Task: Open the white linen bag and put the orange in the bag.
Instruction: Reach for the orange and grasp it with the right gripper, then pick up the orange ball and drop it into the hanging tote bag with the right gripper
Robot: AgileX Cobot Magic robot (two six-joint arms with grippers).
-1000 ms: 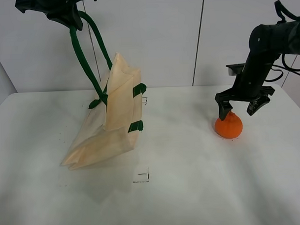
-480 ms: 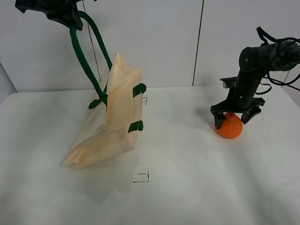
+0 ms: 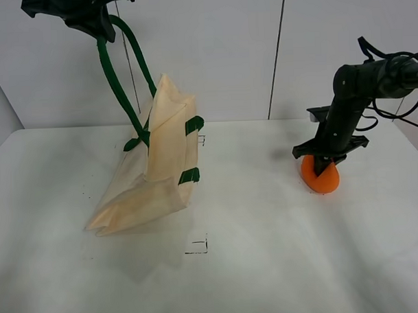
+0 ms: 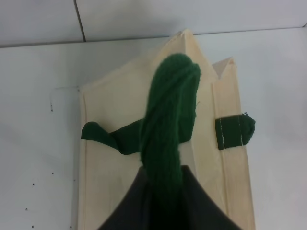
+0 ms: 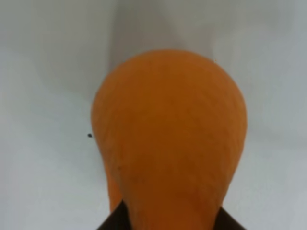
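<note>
A: Entry, largest first. Bench (image 3: 268, 278)?

B: White, flat, carries both task items. Faint black corner mark (image 3: 197, 247) near the middle front, and a few dark specks.

A: White linen bag (image 3: 158, 172)?

B: On the left half of the bench in the high view, well apart from the fruit. It hangs tilted, with its lower corner touching the bench and its upper edge raised to a point. The cloth is folded flat, and the mouth is not visibly spread. The left wrist view shows the same cream panel (image 4: 120, 172) from above.

A: Handles?

B: One green strap handle (image 3: 113, 70) runs taut from the bag up to the left gripper (image 3: 87, 20). Two green tabs (image 3: 194, 124) sit on the bag's side edge.

A: Left fingers (image 4: 129, 213)?

B: Clamped on that strap. The wrist view shows the green cord passing between the dark tips.

A: Right gripper (image 3: 325, 165)?

B: Lowered onto the fruit at the right of the bench, pointing down. The fingers (image 5: 108, 223) are drawn in against its upper part, gripping it.

A: Orange (image 3: 321, 180)?

B: Resting on the bench, right side, outside the bag. It fills the right wrist view (image 5: 170, 139).
</note>
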